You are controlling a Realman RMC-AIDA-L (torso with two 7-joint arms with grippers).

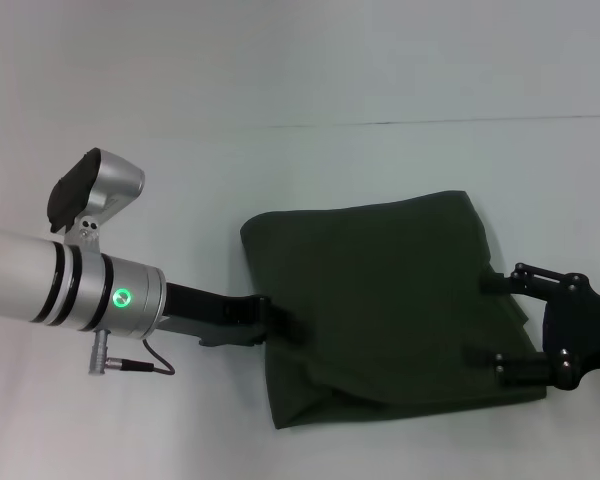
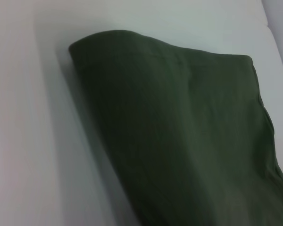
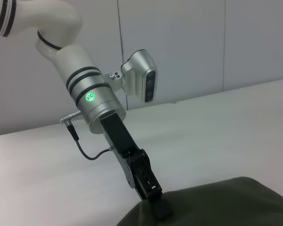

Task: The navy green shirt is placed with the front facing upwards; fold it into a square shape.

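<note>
The dark olive-green cotton shirt (image 1: 380, 300) lies folded roughly square on the white table (image 1: 280, 80). Left pincer (image 1: 285, 322) is closing on its left edge; right pincer (image 1: 490, 320) spread apart over its right edge.

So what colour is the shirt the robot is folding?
The shirt is plain dark olive green, with no print showing. It shows best in the head view.

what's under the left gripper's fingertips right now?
The left gripper sits at the edge of the folded olive green shirt, which lies on the white table. The fingertips themselves are hidden in the cloth. The right gripper straddles the opposite edge.
</note>
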